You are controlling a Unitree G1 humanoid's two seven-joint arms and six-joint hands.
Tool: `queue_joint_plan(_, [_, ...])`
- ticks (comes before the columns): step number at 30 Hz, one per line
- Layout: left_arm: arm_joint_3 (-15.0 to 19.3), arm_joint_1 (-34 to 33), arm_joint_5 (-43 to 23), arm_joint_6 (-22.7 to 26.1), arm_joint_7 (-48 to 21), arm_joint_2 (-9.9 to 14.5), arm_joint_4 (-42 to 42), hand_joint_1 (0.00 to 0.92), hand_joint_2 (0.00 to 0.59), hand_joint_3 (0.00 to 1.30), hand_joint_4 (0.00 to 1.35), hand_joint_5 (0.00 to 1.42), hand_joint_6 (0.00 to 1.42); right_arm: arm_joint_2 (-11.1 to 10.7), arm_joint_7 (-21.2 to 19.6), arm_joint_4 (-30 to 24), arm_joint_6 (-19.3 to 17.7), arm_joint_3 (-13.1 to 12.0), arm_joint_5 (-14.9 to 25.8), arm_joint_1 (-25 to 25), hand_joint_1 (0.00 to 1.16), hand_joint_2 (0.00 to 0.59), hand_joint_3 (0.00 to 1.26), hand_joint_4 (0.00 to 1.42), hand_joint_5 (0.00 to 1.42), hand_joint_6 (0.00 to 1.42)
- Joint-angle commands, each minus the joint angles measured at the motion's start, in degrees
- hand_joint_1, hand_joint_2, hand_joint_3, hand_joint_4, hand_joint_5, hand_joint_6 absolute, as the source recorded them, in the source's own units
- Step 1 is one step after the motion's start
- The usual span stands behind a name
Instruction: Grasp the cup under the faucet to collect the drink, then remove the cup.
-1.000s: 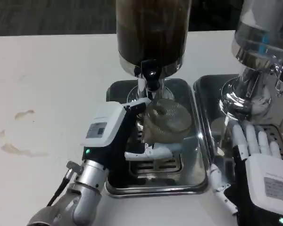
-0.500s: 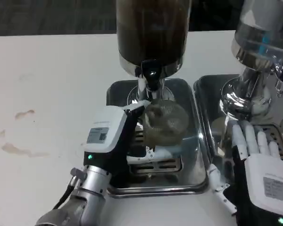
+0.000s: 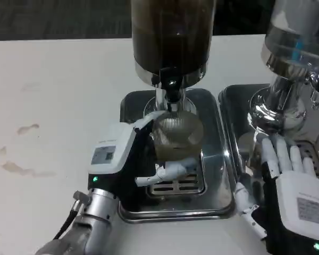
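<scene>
Left hand: the left hand (image 3: 128,154) is opening around the cup (image 3: 175,133), one finger (image 3: 167,171) at the near side and another by the far rim, so it is letting go of the cup.
Cup: a ribbed clear cup sitting just ahead of the left palm, over the slotted grille (image 3: 176,183) of the drip tray (image 3: 212,122), directly below the faucet (image 3: 171,90).
Faucet: the black tap hangs from the dark drink dispenser (image 3: 170,37), right above the cup's mouth and just beyond the left hand's upper finger; whether drink is flowing I cannot tell.
Right hand: the right hand (image 3: 287,175) lies flat with fingers spread apart and nothing in it, on the second tray (image 3: 231,106), beside the chrome base of the second dispenser (image 3: 292,58).
Risk, spill: the cup looks light and thin, so a tight squeeze could buckle its wall and push liquid over the rim.
Risk, miss: if the left hand drifts toward itself, the mouth could slide out from under the spout and drink would fall onto the grille.
Risk, knock: lifting straight up would strike the tap; I judge the cup has to come out low and level.
Risk, slip: a wet ribbed wall may turn in the fingers during withdrawal.
</scene>
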Motion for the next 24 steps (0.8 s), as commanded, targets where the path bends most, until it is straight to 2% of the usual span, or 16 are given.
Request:
queue_joint_plan(1, [0.8, 1.0, -1.5, -1.7, -1.4, 1.1, -0.8, 0.080, 0.021, 0.16, 0.29, 0.52, 0.43, -0.6, 0.1, 0.6, -0.8, -0.4, 0.8, -0.9, 0.08, 0.522, 0.04, 0.00, 0.00, 0.01])
queue_joint_plan(6, [1.9, 1.9, -3.0, -3.6, -1.8, 1.9, -1.7, 0.003, 0.000, 0.12, 0.26, 0.48, 0.41, -1.0, 0.3, 1.0, -1.2, -0.4, 1.3, -1.5, 0.07, 0.522, 0.04, 0.00, 0.00, 0.01])
queue_joint_plan(9, [2.5, 2.8, -3.7, -4.9, -1.6, 2.5, -2.8, 0.000, 0.000, 0.12, 0.25, 0.47, 0.39, -1.1, 0.3, 1.3, -1.4, -0.4, 1.3, -1.9, 0.07, 0.522, 0.04, 0.00, 0.00, 0.02])
queue_joint_plan(13, [4.5, 5.4, -5.4, -7.6, -1.3, 4.9, -6.7, 0.000, 0.000, 0.11, 0.22, 0.45, 0.35, -1.3, 0.5, 1.5, -1.6, -0.6, 1.3, -2.2, 0.07, 0.522, 0.04, 0.00, 0.00, 0.02])
queue_joint_plan(14, [5.4, 6.4, -6.3, -8.8, -2.1, 5.9, -8.4, 0.000, 0.020, 0.10, 0.20, 0.44, 0.34, -1.4, 0.5, 1.6, -1.6, -0.7, 1.3, -2.3, 0.07, 0.522, 0.04, 0.00, 0.00, 0.02])
queue_joint_plan(17, [8.0, 9.3, -9.1, -11.8, -5.2, 8.3, -12.8, 0.000, 0.037, 0.07, 0.13, 0.32, 0.24, -1.6, 0.5, 1.7, -1.6, -0.8, 1.6, -2.3, 0.07, 0.522, 0.04, 0.00, 0.00, 0.02])
queue_joint_plan(21, [11.9, 12.7, -17.0, -16.6, -15.0, 10.1, -16.8, 0.000, 0.063, 0.00, 0.00, 0.15, 0.07, -2.1, 0.6, 2.1, -1.9, -0.5, 1.8, -2.9, 0.07, 0.522, 0.04, 0.00, 0.00, 0.02])
queue_joint_plan(23, [13.3, 14.0, -26.5, -19.1, -27.3, 10.7, -19.0, 0.000, 0.070, 0.00, 0.00, 0.01, 0.00, -2.3, 0.7, 2.3, -2.0, -0.5, 1.9, -3.3, 0.07, 0.522, 0.04, 0.00, 0.00, 0.02])
queue_joint_plan(24, [13.7, 14.6, -32.3, -19.4, -34.1, 10.8, -20.4, 0.000, 0.070, 0.00, 0.00, 0.00, 0.00, -2.4, 0.7, 2.4, -2.0, -0.5, 2.0, -3.5, 0.07, 0.522, 0.04, 0.00, 0.00, 0.02])
